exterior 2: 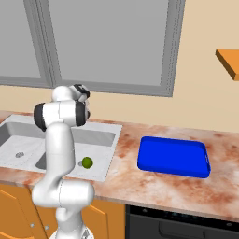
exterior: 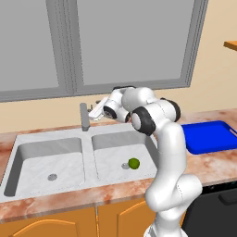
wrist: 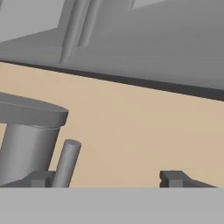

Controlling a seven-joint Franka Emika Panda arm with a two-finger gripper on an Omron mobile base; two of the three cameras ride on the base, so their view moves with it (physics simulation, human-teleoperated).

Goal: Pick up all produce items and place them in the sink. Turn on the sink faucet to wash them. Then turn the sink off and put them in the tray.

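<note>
The lime (exterior: pixel 134 163) sits in the right bowl of the sink (exterior: pixel 88 139), low middle of the left base pic, right next to the drain. In the right base pic it's at lower left, peeking out beside the arm.

The hand (wrist: pixel 111 179) is up by the faucet (exterior: pixel 84 116), upper middle of the left base pic. In the hand pic the faucet post is big at left, w/ its little lever (wrist: pixel 67 162) sticking up just by the left tip. The two tips stand wide apart w/ nothing between, so the hand is open.

My guess: it's abt to push the lever to start the water.

The lever looks thin and stiff. It prob needs just a nudge from one tip near its top end, no squeeze.

The lime looks small, round, light and firm. Once wet it'll likely be slippy and may roll. Best to pinch it across its fat middle, from above.

The blue tray (exterior: pixel 208 135) waits on the counter (exterior: pixel 217 162) at right.
</note>
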